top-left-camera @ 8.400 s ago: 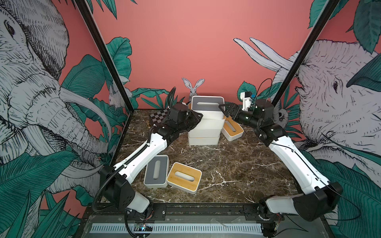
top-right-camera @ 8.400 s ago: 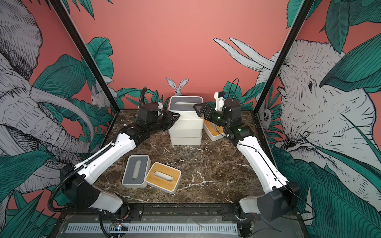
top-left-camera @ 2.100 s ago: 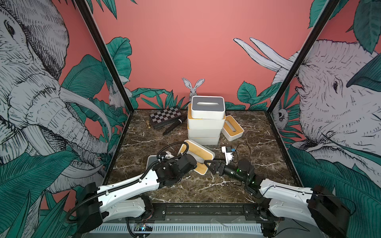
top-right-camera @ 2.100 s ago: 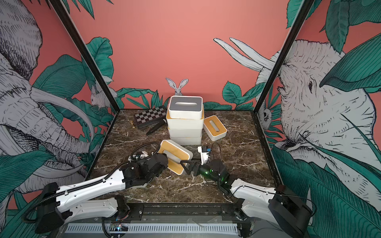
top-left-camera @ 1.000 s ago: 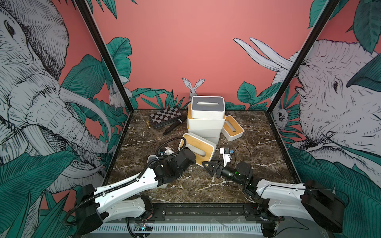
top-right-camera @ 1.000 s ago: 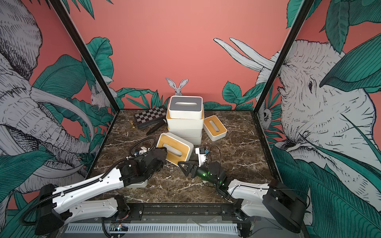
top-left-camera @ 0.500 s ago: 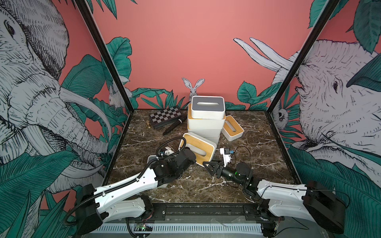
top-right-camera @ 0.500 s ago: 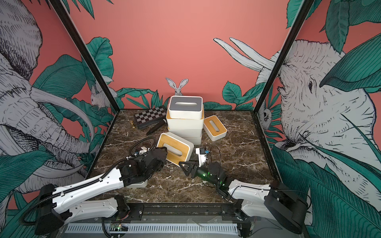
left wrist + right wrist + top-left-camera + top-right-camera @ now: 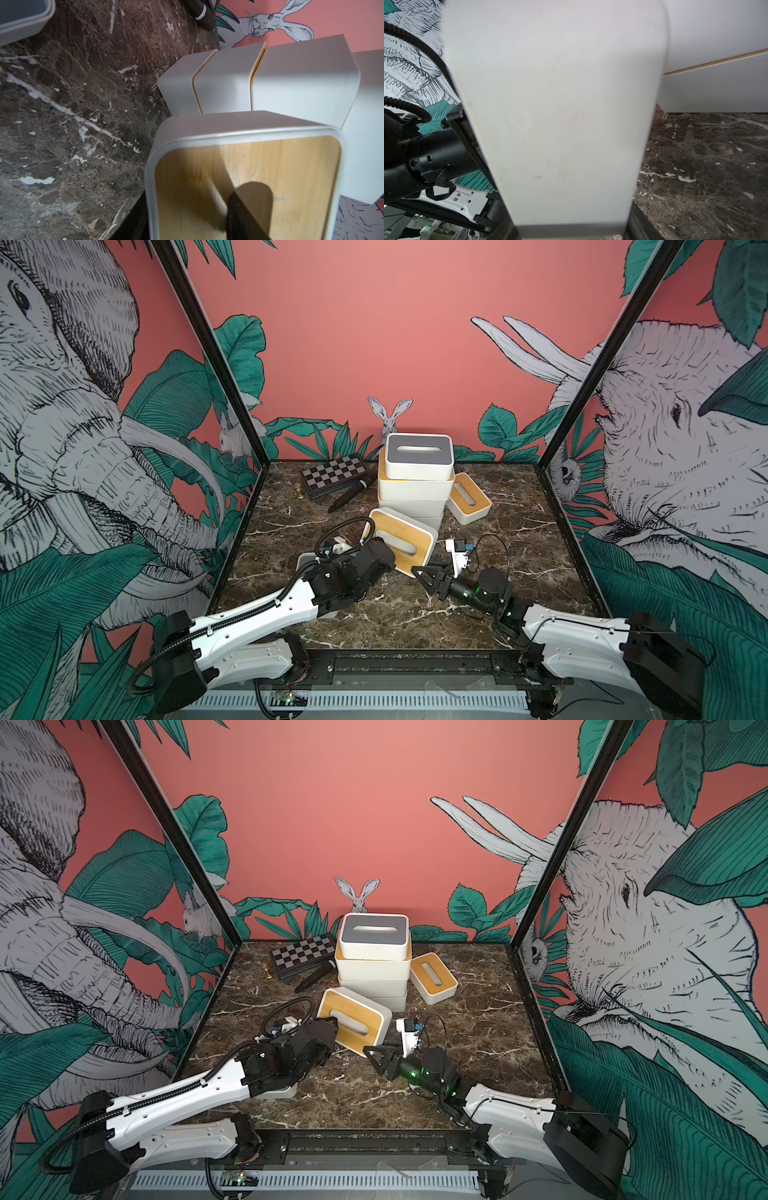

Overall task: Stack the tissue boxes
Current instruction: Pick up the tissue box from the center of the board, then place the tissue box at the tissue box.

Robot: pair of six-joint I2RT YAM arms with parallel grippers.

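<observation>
The left pincer (image 9: pixel 382 548) clamps a white rounded bamboo-lidded tissue box (image 9: pixel 409 531) — one finger (image 9: pixel 241 218) in its slot; its other end sits between the jaws of the right pincer (image 9: pixel 417 572) — grip uncertain.

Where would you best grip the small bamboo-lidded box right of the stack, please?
The small bamboo-lidded box lies lid-up close beside the stack, so probably take its outer long wall from above: one jaw in the oval slot, the other outside, on the side away from the stack.
</observation>
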